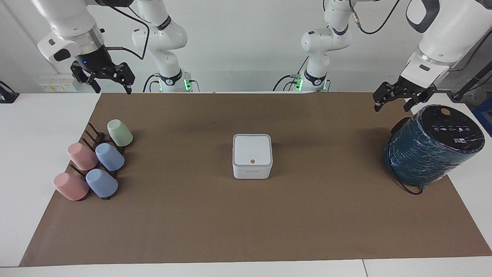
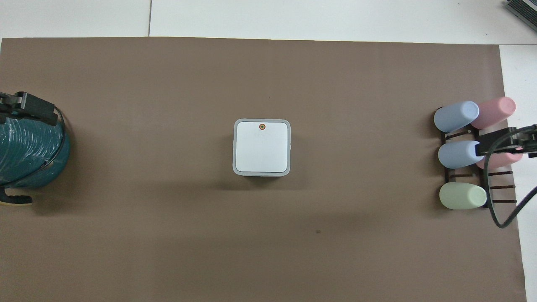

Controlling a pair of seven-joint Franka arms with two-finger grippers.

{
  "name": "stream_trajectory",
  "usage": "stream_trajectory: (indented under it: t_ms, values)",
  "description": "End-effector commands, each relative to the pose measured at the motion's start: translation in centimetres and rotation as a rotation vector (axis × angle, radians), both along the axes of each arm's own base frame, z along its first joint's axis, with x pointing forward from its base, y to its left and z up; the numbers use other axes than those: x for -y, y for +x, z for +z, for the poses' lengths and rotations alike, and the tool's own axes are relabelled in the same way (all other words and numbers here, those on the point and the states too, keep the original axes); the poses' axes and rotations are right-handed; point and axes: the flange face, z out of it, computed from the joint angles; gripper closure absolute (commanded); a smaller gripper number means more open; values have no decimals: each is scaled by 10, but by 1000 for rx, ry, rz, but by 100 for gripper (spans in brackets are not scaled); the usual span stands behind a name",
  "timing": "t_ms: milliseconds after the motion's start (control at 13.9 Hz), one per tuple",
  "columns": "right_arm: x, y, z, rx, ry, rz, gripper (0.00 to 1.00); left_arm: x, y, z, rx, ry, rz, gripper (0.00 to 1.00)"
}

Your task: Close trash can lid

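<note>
Mid-surface sits our can, its lid flat down, so the job looks done. Our left tool hangs wide open and empty over the mat; our right tool waits, spread, empty.

arms: glossy white shells, black joint bands | cables: black | claws: black | bases: green lights

A white desk carries a broad brown paper mat; on the mat's middle stands the trash can, its lid down flat; at the left arm's end sits a dark teal cylinder with a black top; at the right arm's end a dark rack bears five pastel cups.
</note>
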Motion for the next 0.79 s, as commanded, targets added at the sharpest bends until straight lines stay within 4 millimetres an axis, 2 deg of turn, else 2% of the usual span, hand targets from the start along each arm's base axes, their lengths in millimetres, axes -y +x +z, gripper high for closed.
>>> stream_trajectory:
  t_ms: [0, 288, 577, 721]
  values:
    - [2, -6, 1, 5, 0, 20, 0, 3, -9, 4, 4, 10, -23, 0]
    - [2, -6, 1, 5, 0, 20, 0, 6, -9, 5, 10, 9, -59, 0]
    - [2, -6, 1, 5, 0, 20, 0, 27, -9, 6, 21, 7, -90, 0]
    - [2, -6, 1, 5, 0, 21, 0, 27, -9, 6, 22, 7, -92, 0]
